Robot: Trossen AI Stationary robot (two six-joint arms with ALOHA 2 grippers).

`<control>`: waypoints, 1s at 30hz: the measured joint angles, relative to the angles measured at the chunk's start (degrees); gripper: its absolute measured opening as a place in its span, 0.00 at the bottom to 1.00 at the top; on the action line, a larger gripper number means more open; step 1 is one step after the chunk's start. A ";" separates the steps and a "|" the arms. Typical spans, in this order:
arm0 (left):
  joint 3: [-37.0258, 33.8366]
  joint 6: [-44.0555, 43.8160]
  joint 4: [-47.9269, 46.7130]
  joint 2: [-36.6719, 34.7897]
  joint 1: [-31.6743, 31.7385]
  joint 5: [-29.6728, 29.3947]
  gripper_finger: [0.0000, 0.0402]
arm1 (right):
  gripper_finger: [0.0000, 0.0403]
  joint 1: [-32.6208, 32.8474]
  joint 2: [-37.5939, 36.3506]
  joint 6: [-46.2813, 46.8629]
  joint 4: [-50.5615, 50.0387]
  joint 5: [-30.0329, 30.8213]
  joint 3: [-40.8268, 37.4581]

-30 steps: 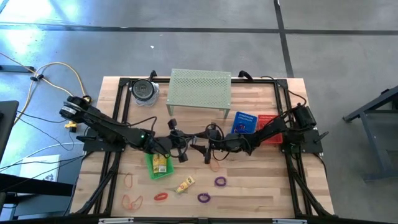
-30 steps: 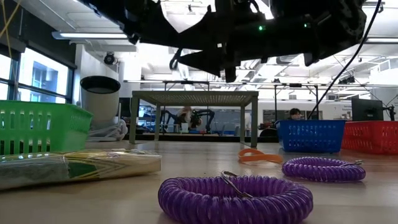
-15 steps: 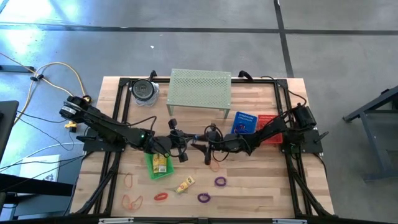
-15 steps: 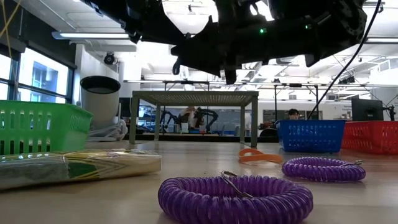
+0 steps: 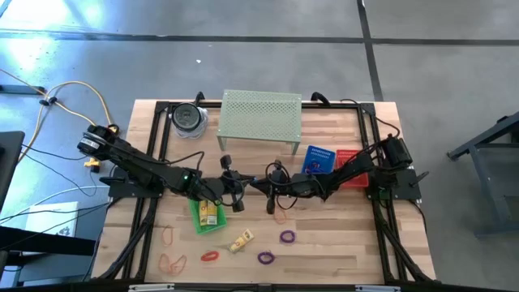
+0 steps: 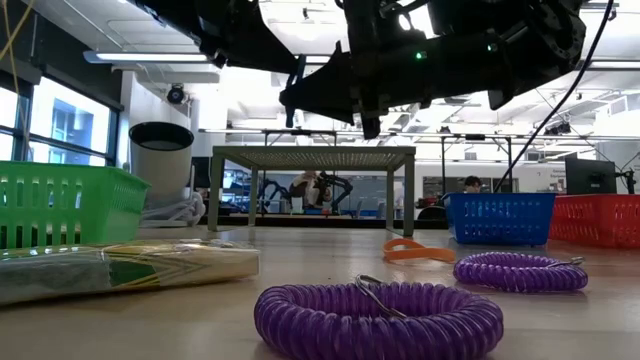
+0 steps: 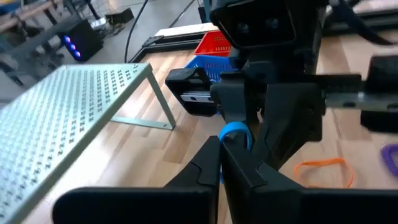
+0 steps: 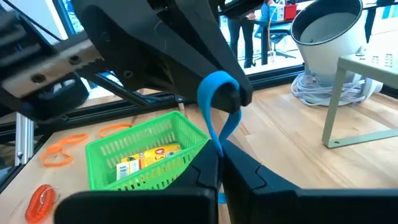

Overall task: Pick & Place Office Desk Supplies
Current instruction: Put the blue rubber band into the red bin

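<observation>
Wooden slats of the table [image 5: 340, 243] carry a pale-green perforated shelf [image 5: 261, 114] at the far edge, with a round grey bin [image 5: 188, 118] beside it; both arms reach in over the middle, and their grippers meet tip to tip above the boards; the left gripper [image 5: 240, 185] has its fingers closed on a blue loop [image 7: 235, 132], which hangs from the very tips; the right gripper [image 5: 258, 185] has its fingers pressed together on the lower end of that same loop, so the band [image 8: 217, 99] is pinched from both sides at once and stretched between the two pairs of tips, clear of the table; just below and beside the left fingers sits a green basket [image 5: 206, 216] holding a yellow packet [image 8: 148, 158]; behind the right fingers, along that arm, stand a blue basket [image 5: 319, 159] and a red basket [image 5: 350, 158] side by side; an orange loop [image 5: 280, 216] lies on the boards close under the right fingers; farther toward the near edge lie two purple loops [image 5: 287, 237] [image 5: 266, 258], a second yellow packet [image 5: 241, 240], a red loop [image 5: 210, 255] and more orange loops [image 5: 171, 262], all well apart from both grippers.
</observation>
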 joint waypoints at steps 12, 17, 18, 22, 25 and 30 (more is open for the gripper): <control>0.00 10.02 -0.06 0.00 -3.16 1.75 0.34 | 0.01 0.00 -0.04 -0.39 -3.04 -0.48 0.00; 0.00 9.79 -0.04 0.00 -4.44 1.77 0.46 | 0.01 0.63 -1.79 -1.18 -10.74 4.00 -0.11; 0.00 9.48 -0.04 0.00 -4.68 1.77 0.47 | 0.01 1.04 -2.68 -1.73 -11.95 5.25 -0.10; 0.00 9.32 -0.06 0.00 -5.58 1.75 0.48 | 0.00 3.58 -8.24 -3.39 -22.61 10.50 -0.05; 0.00 9.17 -0.06 0.00 -6.38 1.77 0.48 | 0.00 5.71 -14.66 -1.67 -34.79 15.49 0.02; -0.02 7.65 -1.35 0.00 -7.62 1.78 0.49 | 0.00 8.98 -27.92 12.90 -60.96 19.97 0.89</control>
